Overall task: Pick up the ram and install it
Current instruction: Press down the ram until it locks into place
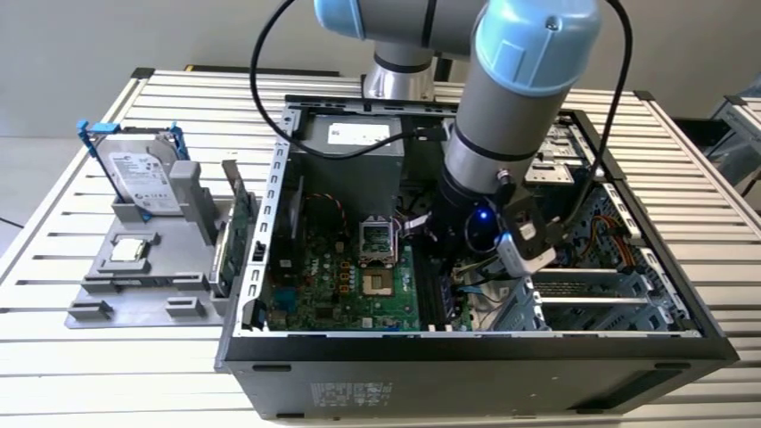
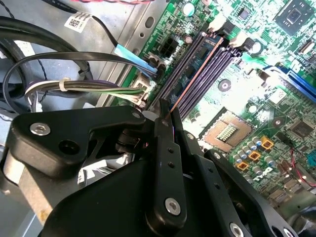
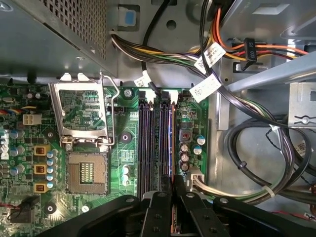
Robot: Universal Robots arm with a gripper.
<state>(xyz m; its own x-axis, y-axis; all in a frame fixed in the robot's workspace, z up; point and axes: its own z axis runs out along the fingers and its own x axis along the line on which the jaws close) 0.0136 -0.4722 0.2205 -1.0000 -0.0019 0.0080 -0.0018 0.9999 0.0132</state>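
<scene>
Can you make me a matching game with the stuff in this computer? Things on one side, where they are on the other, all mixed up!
Things:
1. hard drive
2. ram
3. chip socket

Places:
A. on the green board, with its lid flipped open
B. pinched in the hand, over the long slots
C. standing in the grey holder, outside the computer case

Right pairs: 1-C, 2-B, 3-A.

Arm [image 1: 505,116] reaching steeply down, end effector [image 3: 172,183] fingers pinched nearly together
</scene>
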